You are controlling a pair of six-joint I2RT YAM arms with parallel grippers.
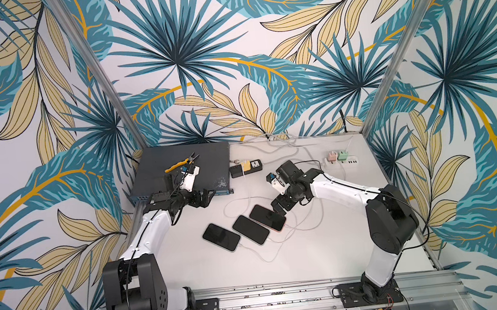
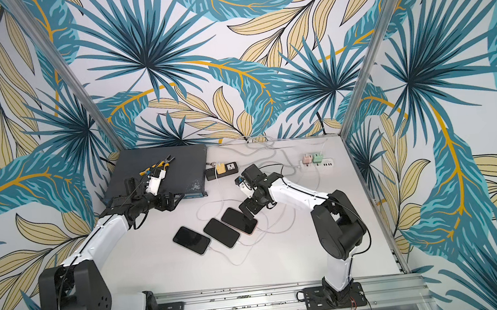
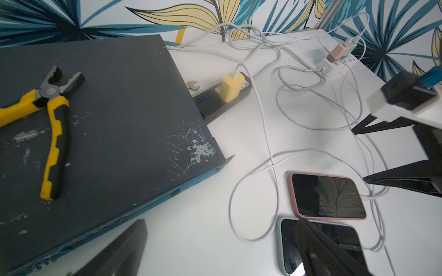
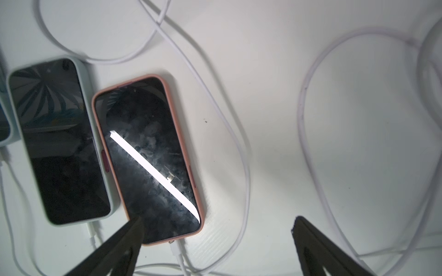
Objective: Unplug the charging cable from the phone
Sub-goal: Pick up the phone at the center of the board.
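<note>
Far-left corner of the table (image 1: 314,255): a dark box (image 1: 179,166) carrying pliers (image 1: 180,164), with my left gripper (image 1: 205,198) over the box's near edge, jaws spread wide and empty.

Mid-table: three phones lie side by side, screens up: a dark phone (image 1: 221,237), a pale-cased phone (image 1: 251,229), then the pink-cased phone (image 4: 148,157), which I take as the target. My right gripper (image 4: 217,222) hangs close over it, jaws fully apart and grasping nothing, with one fingertip above the corner at the plug end.

The charging cable (image 4: 247,184) enters the short end that faces the table's right side through a white plug (image 4: 175,251). It then loops loosely toward the right edge.

Handling, as I judge it: the cord is thin, limp and slick, so a pull there would slip or strain it. The plug's short stiff housing is the place to pinch, drawn straight out along the phone's length. The phone looks light and glassy-faced and would likely slide on the smooth table. I would brace it by the case's long sides, which look grippier.
</note>
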